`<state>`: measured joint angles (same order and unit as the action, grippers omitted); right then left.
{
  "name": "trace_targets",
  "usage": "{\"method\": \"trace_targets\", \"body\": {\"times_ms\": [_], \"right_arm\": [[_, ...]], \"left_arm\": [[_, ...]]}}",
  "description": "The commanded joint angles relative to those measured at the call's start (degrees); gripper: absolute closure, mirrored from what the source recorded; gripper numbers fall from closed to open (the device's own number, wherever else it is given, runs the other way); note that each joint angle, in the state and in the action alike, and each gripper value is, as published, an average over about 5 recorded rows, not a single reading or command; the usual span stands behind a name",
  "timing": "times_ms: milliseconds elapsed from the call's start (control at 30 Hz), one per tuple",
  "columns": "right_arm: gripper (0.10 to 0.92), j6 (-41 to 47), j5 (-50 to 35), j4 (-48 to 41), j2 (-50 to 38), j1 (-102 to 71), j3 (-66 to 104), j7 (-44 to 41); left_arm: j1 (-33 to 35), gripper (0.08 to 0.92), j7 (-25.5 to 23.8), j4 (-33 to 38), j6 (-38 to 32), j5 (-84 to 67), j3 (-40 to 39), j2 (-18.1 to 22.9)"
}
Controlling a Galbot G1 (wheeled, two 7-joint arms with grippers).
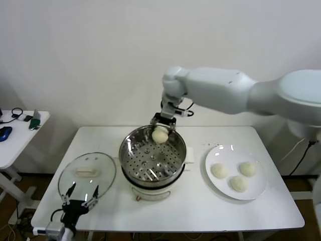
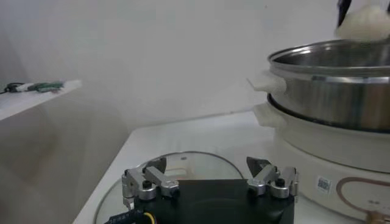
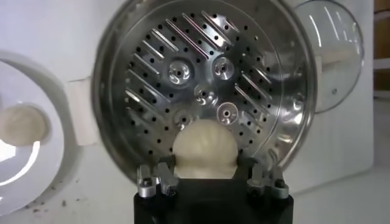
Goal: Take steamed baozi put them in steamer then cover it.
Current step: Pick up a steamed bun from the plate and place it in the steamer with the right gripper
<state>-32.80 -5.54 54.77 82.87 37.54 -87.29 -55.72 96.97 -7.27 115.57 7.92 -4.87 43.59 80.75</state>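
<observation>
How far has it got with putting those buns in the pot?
Nothing is in the steamer yet; its basket is bare. The right claw holds the first baozi over the far rim. Three buns wait on the plate. The cover lies on the table by the open left claw.

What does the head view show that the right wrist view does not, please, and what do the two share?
Only the head view shows three baozi on the white plate, the left pincer open near the glass cover, and the side table. Only the right wrist view shows the right pincer from behind, shut on the held baozi. Both show that bun over the steamer.
</observation>
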Motion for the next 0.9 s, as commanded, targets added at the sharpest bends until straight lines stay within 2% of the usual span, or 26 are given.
{"method": "trace_targets", "body": {"times_ms": [33,400,700,900], "right_arm": [[0.354,-2.08,3.47,-7.85,5.65,-6.02,0.04,1.66],[0.351,-3.99,5.88,-12.73,6.94,-7.15,0.77,3.4],[0.345,-5.46,2.35,-12.49,6.73,-5.79,0.03,1.68],[0.242,-5.64,-2.13,-9.98,4.69,-2.29,-0.6,1.52]], "left_arm": [[-0.08,0.177,0.02,-0.06,-0.1,0.31,-0.06,-0.05],[-0.41,0.177,0.03,-0.58,-0.32,0.37,-0.47,0.03],[-0.37,0.177,0.04,-0.59,-0.43,0.28,-0.49,0.02],[-0.45,0.177,0.03,-0.5,-0.42,0.3,-0.59,0.1]]}}
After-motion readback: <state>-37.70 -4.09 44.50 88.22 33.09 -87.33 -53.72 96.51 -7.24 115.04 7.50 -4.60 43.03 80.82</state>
